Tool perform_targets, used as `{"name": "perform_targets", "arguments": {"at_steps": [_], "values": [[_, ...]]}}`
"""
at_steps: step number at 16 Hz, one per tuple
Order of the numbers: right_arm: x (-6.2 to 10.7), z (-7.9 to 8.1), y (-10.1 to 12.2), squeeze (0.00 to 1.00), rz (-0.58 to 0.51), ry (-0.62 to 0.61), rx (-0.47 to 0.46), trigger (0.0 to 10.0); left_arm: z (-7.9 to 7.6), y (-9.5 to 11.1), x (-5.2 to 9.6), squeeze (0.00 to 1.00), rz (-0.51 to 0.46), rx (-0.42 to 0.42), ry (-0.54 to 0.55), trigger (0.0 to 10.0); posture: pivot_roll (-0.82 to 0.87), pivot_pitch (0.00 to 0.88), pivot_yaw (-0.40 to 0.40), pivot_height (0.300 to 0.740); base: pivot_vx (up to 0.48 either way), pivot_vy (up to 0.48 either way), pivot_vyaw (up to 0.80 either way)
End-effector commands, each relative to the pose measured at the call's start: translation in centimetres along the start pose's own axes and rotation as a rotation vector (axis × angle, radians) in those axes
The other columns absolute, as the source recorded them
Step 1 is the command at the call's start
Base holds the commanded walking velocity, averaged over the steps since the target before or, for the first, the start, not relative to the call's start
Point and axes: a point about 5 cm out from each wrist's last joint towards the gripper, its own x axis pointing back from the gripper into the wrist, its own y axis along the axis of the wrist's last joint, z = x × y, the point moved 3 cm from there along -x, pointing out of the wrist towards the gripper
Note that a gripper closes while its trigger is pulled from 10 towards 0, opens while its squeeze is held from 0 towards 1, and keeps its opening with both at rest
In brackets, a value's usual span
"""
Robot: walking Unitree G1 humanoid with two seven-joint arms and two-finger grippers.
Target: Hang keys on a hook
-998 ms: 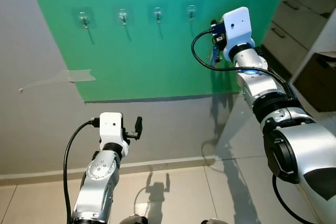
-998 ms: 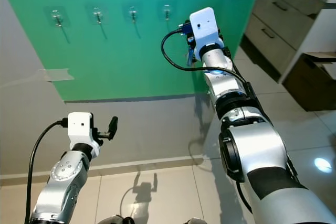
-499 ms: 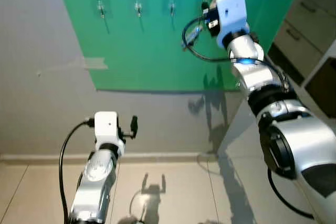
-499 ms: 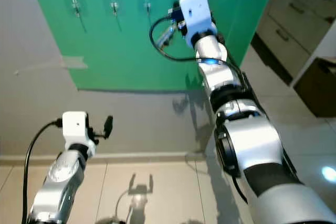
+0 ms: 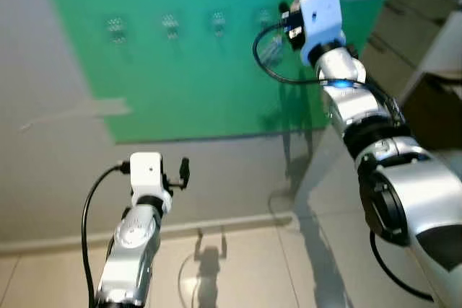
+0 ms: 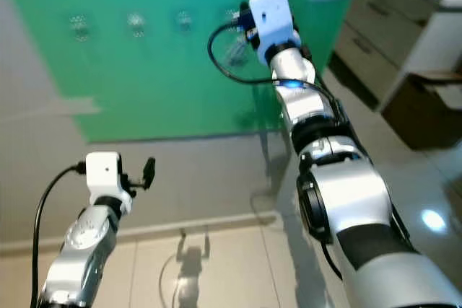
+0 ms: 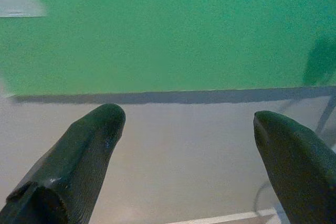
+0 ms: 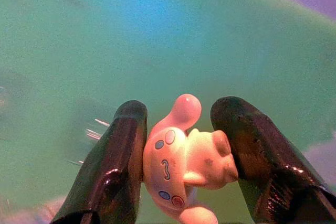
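Note:
A green panel [image 5: 202, 77] on the wall carries a row of small clear hooks, blurred here; the rightmost hook [image 5: 264, 16] is beside my raised right gripper [image 5: 289, 16]. That gripper [image 8: 181, 111] is shut on a pink cartoon-figure key charm [image 8: 184, 166]. The keys [image 5: 271, 50] dangle below it as a pale blur against the panel. Low on the left, my left gripper [image 5: 184, 171] is held out in front of the grey wall. Its fingers [image 7: 89, 145] stand wide apart with nothing between them.
White drawers [image 5: 419, 19] and a dark open box [image 5: 440, 106] stand at the right. A strip of tape [image 5: 108, 108] sits at the panel's left edge. Below the grey wall run a baseboard [image 5: 231, 223] and a tiled floor [image 5: 317, 265].
The right gripper has risen with the keys from below the rightmost hook to its level. The head view has swung and blurred. The left arm has moved too, at almost the same height.

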Motion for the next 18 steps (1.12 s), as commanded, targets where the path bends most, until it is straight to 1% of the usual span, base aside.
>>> {"name": "perform_targets", "arguments": {"at_steps": [1,4,6,8,10,13,18], "values": [[-0.3,-0.6,0.7,0.00,-0.021,-0.005,0.008,10.0,-0.8,0.4,-0.2,0.00,-0.016,-0.006,-0.026,10.0,-0.01,0.000,0.013,0.740,0.000,0.000,0.00],[-0.3,-0.6,0.7,0.00,-0.023,-0.002,0.007,10.0,-0.7,0.4,-0.2,0.00,-0.020,-0.005,-0.017,10.0,-0.01,0.000,0.012,0.740,0.000,0.000,0.00],[-0.5,-0.5,1.3,0.00,-0.040,0.006,-0.005,10.0,-0.5,0.5,-0.3,0.00,-0.020,-0.004,-0.008,10.0,-0.01,0.000,0.010,0.740,0.000,0.000,0.00],[-0.8,-0.6,2.3,0.00,-0.072,0.018,-0.012,10.0,-0.4,0.5,-0.2,0.00,-0.020,-0.002,-0.004,10.0,-0.01,0.000,0.004,0.740,0.000,0.000,0.00],[-1.0,-0.7,2.9,0.00,-0.092,0.016,-0.016,10.0,-0.3,0.5,-0.3,0.00,-0.024,0.000,0.003,10.0,-0.01,0.000,0.001,0.740,0.000,0.000,0.00],[-1.3,-0.3,4.0,0.00,-0.128,0.032,-0.029,10.0,-0.3,0.6,-0.5,0.00,-0.029,0.000,0.010,10.0,-0.01,0.000,-0.002,0.740,0.000,0.000,0.00],[-1.2,-0.3,3.9,0.00,-0.131,0.044,-0.043,10.0,-0.3,0.6,-0.6,0.00,-0.032,-0.014,0.019,10.0,-0.01,0.000,-0.004,0.740,0.000,0.000,0.00]]}}
